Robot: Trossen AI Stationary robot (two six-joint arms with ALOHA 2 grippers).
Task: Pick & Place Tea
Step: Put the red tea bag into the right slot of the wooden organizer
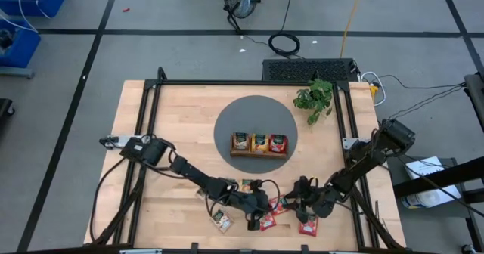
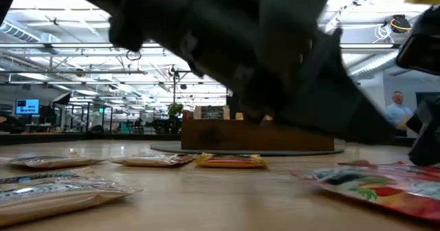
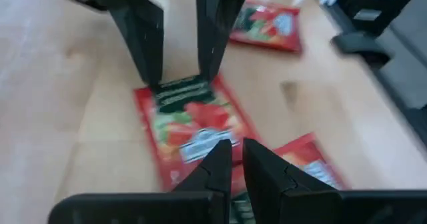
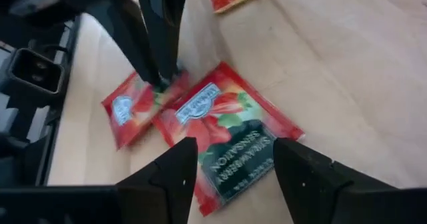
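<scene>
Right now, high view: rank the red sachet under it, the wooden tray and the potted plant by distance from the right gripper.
1. Red sachet: at the right gripper, near the table's front edge.
2. Wooden tray: on the grey round mat at mid-table, holding three sachets.
3. Potted plant: far back edge, right of the mat.

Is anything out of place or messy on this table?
Yes. Several tea sachets lie scattered at odd angles on the table's near edge, and two red ones overlap between the two pincers, while the wooden tray holds its sachets neatly.
</scene>
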